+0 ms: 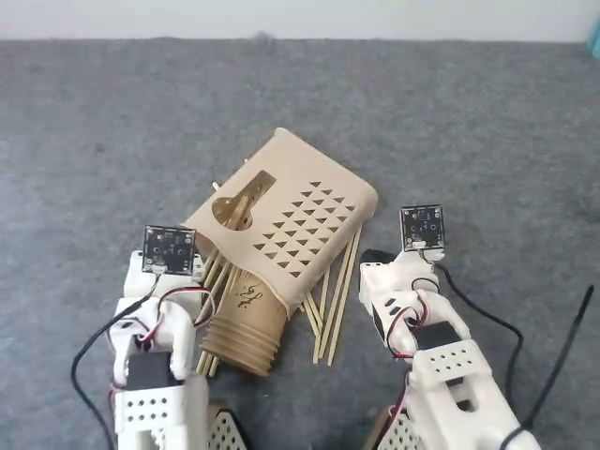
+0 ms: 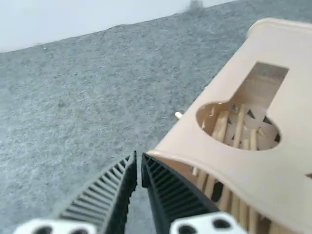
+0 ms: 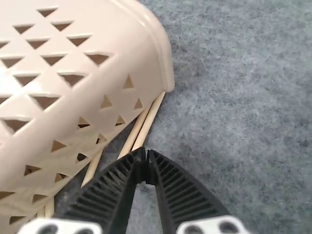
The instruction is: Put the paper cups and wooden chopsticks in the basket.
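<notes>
Basket [image 1: 281, 202], beige triangle-perforated plastic, atop slim wooden chopsticks [image 3: 141, 128]; left gripper [image 2: 139, 159] and right gripper [image 3: 146, 155] closed, empty.

Grey carpet [image 1: 103, 122] spreads all around me (nubbly, one even shade). Along its far edge I see a pale wall [image 1: 281, 17], and a teal scrap [image 1: 596, 37] sits at one far corner.
</notes>
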Available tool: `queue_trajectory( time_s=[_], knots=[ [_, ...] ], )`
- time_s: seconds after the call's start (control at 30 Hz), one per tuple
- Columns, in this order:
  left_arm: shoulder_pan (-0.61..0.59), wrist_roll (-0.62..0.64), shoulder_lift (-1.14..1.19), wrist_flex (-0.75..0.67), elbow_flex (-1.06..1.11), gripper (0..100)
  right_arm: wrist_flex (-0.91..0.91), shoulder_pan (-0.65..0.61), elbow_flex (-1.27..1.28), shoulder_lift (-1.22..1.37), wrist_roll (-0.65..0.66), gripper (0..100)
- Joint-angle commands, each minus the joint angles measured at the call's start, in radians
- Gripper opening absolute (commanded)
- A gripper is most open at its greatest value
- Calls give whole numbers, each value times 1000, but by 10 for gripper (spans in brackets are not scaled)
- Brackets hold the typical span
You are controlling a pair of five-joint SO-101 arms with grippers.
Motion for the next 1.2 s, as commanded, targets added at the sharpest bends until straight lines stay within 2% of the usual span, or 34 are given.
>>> queue_trajectory(
  time_s=[0.0, 0.1, 0.33, 0.57, 0.73, 0.83, 0.97, 1.03, 1.17],
  knots=[
    [29, 64, 0, 0, -42, 13, 2, -10, -14, -28, 14, 8],
    [26, 23, 0, 3, -31, 39, 2, -10, -12, -28, 15, 8],
    [2, 8, 2, -77, -5, 262, 2, -10, -9, -28, 15, 8],
    [-25, -14, 8, -124, -5, 272, 2, -10, -9, -28, 15, 8],
    [-63, -43, 2, -28, -21, 275, 22, -10, -12, -30, 15, 8],
    [-118, -31, 6, 54, -105, 276, 114, -10, -60, -42, 15, 11],
    [-146, 37, 8, 212, -266, 276, 325, -10, -180, -133, 15, 16],
    [-146, 37, 9, 276, -328, 276, 455, -38, -256, -179, 18, 46],
    [-147, 37, 11, 330, -378, 276, 664, -128, -396, -234, 120, 138]
  ],
)
